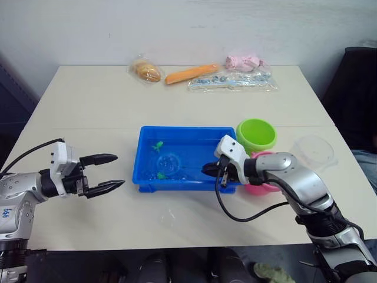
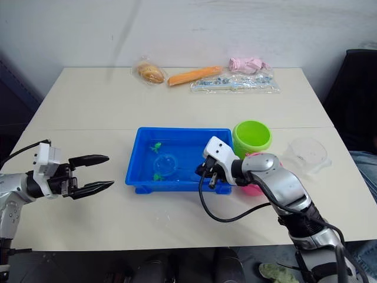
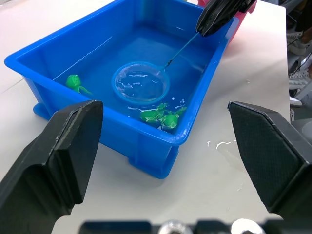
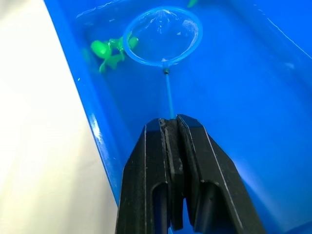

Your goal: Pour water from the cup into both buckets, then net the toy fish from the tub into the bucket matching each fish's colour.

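Observation:
The blue tub sits mid-table with water in it. My right gripper reaches over its right end, shut on the thin handle of the net. The net's blue hoop lies in the water. Green toy fish float beside the hoop at the tub's near wall. Another green fish is toward the far left corner. Right of the tub stand the green bucket and the pink bucket, the pink one partly hidden by my right arm. The clear cup stands further right. My left gripper hovers open left of the tub.
Along the table's far edge lie a bagged bread roll, an orange carrot-shaped item, a pink bundle and a clear plastic bag. A dark chair stands past the table's right side.

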